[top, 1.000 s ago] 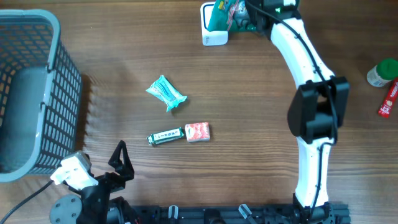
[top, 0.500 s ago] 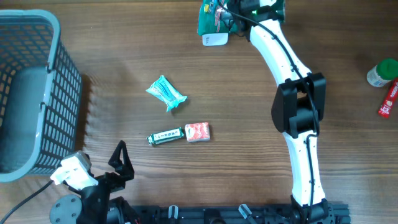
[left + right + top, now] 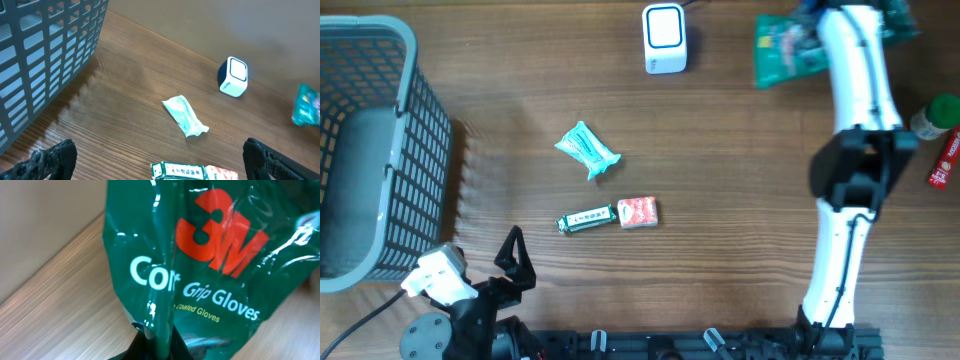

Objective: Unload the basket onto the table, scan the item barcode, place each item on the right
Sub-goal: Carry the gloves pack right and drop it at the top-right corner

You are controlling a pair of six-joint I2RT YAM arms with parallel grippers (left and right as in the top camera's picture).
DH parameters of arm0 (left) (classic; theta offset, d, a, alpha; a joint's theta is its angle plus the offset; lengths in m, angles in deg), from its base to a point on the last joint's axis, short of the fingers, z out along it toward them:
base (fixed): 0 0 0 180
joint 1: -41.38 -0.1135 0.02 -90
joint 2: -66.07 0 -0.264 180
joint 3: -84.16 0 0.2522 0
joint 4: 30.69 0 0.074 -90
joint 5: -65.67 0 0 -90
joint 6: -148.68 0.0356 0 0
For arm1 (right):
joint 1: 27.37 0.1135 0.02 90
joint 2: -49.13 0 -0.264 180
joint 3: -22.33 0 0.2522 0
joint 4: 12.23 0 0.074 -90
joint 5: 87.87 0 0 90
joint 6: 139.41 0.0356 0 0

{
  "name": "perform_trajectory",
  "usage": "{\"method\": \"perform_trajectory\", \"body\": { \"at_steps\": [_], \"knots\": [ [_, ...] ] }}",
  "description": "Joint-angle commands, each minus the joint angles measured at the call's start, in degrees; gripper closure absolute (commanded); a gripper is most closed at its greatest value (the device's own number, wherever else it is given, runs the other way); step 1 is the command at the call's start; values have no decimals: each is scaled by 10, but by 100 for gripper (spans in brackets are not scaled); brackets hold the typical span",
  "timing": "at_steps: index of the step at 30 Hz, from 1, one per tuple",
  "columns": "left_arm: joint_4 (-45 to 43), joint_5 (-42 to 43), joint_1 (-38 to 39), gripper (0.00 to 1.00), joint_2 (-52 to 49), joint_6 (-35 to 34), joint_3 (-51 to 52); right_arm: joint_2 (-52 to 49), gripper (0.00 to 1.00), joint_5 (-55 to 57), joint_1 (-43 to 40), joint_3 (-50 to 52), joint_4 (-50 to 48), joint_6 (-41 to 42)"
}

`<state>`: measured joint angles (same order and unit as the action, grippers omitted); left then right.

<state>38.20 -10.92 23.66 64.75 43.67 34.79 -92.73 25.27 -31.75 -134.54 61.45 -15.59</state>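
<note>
The item is a green 3M gloves packet (image 3: pixel 210 255). My right gripper (image 3: pixel 162 342) is shut on its lower edge, and the packet fills the right wrist view. Seen from overhead, the packet (image 3: pixel 788 50) hangs at the far side of the table, to the right of the white barcode scanner (image 3: pixel 665 38) and well apart from it. The white right arm (image 3: pixel 855 70) partly covers it there. My left gripper (image 3: pixel 515 262) stands open and empty at the near left edge. In the left wrist view its fingertips (image 3: pixel 50 160) frame the table, with the scanner (image 3: pixel 233 76) far off.
A grey mesh basket (image 3: pixel 415 60) stands at the left. A teal wrapper (image 3: pixel 587 150), a green gum pack (image 3: pixel 585 218) and a red-and-white packet (image 3: pixel 638 211) lie mid-table. A green-lidded bottle (image 3: pixel 935 115) and a red stick pack (image 3: pixel 945 160) sit at the right edge.
My right arm has swung right, carrying the gloves packet from over the scanner to a spot well to its right. The left arm has not moved.
</note>
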Motion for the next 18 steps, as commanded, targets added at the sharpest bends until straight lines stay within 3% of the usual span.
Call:
{"method": "perform_trajectory", "body": {
  "at_steps": [1, 3, 5, 8, 12, 15, 18],
  "knots": [
    [-2, 0, 3, 0, 1, -5, 2, -21, 94, -57, -97, 34, -41, -143],
    [-2, 0, 3, 0, 1, -5, 2, -31, 93, -81, -143, 34, -38, -141],
    [-2, 0, 3, 0, 1, -5, 2, -40, 84, -124, -183, 37, -41, -141],
    [-1, 0, 3, 0, 1, -5, 2, -38, 32, -169, -210, 35, -46, -142],
    [-2, 0, 3, 0, 1, -5, 2, -16, 2, -204, -197, 3, -50, -143],
    [-2, 0, 3, 0, 1, -5, 2, 27, 0, -316, -165, -7, -36, -141],
    [-2, 0, 3, 0, 1, -5, 2, 53, 1, -568, -106, -7, 18, -141]
  ]
}}
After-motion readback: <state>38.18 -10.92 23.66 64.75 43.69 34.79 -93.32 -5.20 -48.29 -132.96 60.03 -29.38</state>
